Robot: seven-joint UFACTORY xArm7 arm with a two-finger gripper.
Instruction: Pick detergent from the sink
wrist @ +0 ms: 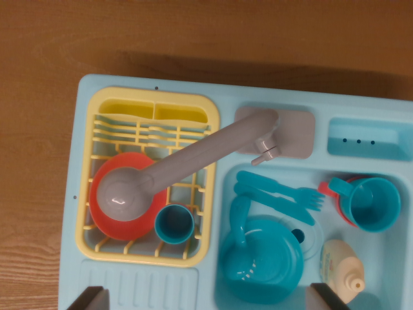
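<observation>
Detergent bottle (342,268) is lying in the sink basin (387,271) at the wrist view's lower right, cap toward the bottom edge, just beside the teal bowl (261,265) and below the teal mug (369,203). To grasp it cleanly the gripper (206,298), showing only two dark fingertips spread well apart and holding nothing, is needing to shift toward the wrist view's right and drop over the bottle's body, keeping clear of bowl and mug. Counting: one bottle, one bowl, one grey faucet (174,168), one yellow rack (150,174), one red plate (119,219), three cups including the small one (174,224), and probably three pieces of cutlery (277,190), though they are overlapping.
</observation>
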